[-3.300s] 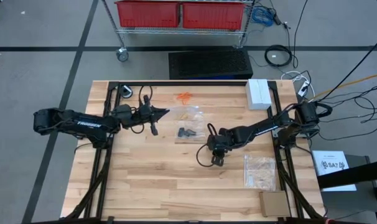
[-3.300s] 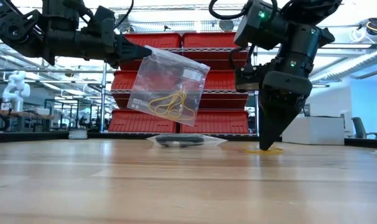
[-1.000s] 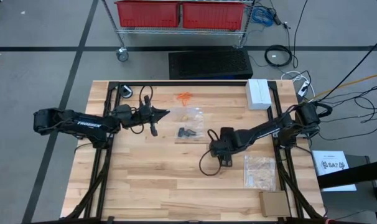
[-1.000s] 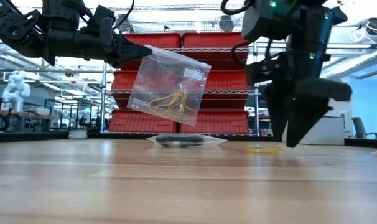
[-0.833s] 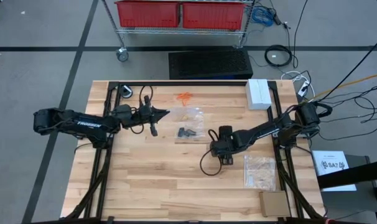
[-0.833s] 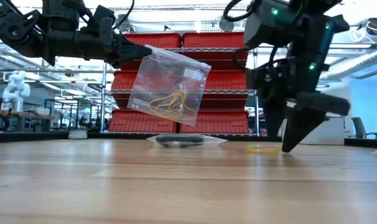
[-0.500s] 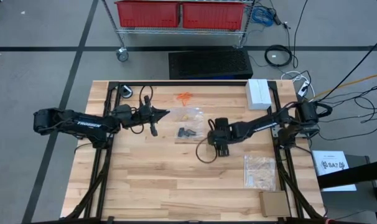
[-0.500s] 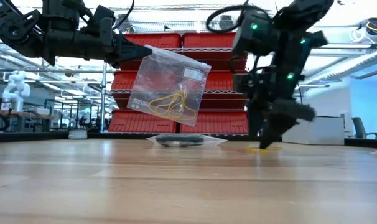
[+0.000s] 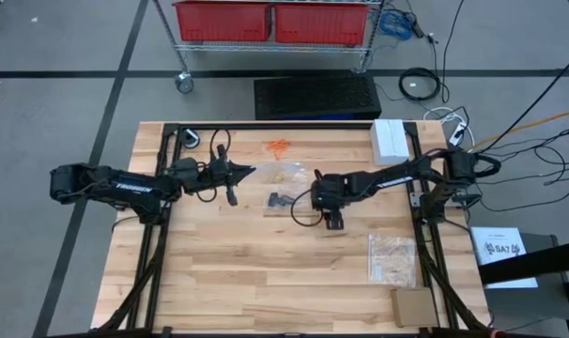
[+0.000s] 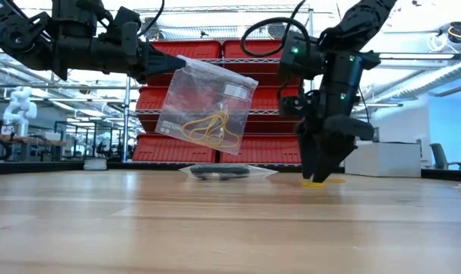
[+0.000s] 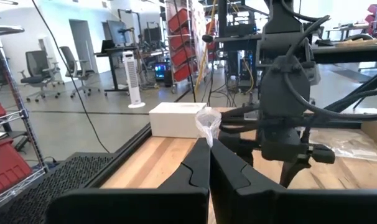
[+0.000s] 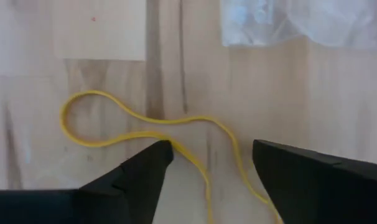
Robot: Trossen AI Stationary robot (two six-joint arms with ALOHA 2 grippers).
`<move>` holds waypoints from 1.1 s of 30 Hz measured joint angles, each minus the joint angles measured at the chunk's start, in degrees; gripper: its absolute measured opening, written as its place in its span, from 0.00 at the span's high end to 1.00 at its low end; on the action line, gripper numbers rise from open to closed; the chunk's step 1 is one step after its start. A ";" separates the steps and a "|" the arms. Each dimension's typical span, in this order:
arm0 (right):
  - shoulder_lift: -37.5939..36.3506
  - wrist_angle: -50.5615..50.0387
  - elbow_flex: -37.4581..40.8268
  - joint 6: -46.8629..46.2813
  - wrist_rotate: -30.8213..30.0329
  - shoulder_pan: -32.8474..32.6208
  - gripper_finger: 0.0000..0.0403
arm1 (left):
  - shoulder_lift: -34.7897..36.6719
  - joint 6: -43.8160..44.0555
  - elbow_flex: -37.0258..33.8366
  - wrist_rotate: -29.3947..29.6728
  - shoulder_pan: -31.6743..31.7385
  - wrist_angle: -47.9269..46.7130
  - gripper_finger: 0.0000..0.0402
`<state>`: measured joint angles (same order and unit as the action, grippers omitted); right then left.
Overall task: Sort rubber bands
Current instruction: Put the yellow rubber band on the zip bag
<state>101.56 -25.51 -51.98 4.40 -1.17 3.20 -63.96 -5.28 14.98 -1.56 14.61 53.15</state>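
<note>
Right hand (image 12: 210, 158) straddles a yellow rubber band (image 12: 145, 127), fingers apart.

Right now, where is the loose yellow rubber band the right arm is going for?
The yellow rubber band lies flat on the table near its middle, directly under the open right gripper, beside a clear bag.

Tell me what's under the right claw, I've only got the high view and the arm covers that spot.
Observer: The right wrist view shows a yellow rubber band lying loose between the right claw's open fingers.
Operator: How low is that claw?
Observer: In the low view its tips are down at the tabletop, right at the band.
Operator: And the other arm?
Observer: The low view shows the left claw shut on a corner of a clear bag, which hangs in the air with more yellow bands inside.
</note>
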 joint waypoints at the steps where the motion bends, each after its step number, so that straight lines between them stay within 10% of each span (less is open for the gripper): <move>1: 0.50 0.06 -0.06 -0.50 0.62 0.00 0.48 | 0.00 -0.02 0.00 0.00 0.00 0.00 1.00; 13: 1.23 0.82 -0.11 -0.81 0.14 -3.47 0.97 | 0.00 -0.08 0.00 0.00 0.00 -0.13 1.00; 33: -1.35 -3.47 -15.32 -3.47 -10.24 -8.41 1.00 | 0.00 -0.02 -0.02 0.01 0.00 -0.15 1.00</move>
<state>100.20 -28.98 -67.30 0.94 -11.41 -5.21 -63.96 -5.30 14.96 -1.55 14.61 52.99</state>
